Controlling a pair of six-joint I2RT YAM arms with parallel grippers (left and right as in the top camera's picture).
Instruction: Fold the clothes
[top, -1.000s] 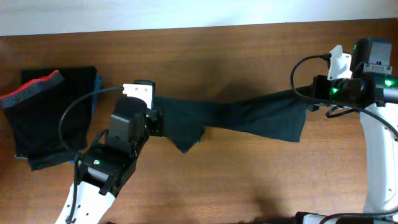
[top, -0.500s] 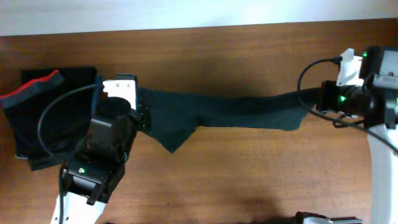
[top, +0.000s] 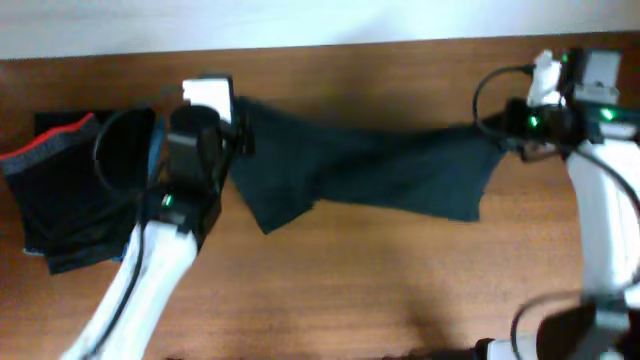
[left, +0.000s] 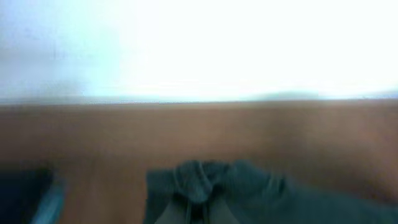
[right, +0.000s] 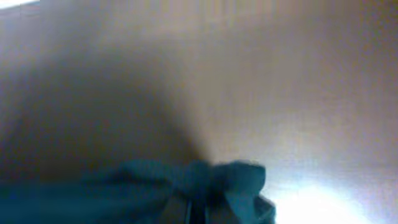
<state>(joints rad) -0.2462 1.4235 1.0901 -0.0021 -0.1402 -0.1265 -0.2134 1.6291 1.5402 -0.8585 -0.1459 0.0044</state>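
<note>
- Black long soft-fabric garment (top: 380, 185), stretched between the arms, has moved rearward and spread wider.
- Left gripper (top: 243, 140), right gripper (top: 497, 138): each clamped on one end.
- Judged ready for lay-down.

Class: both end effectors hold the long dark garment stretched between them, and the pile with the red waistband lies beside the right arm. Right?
No. The overhead view shows the pile with the red waistband beside the left arm. The left end effector and right end effector do hold the long dark garment stretched between them.
</note>
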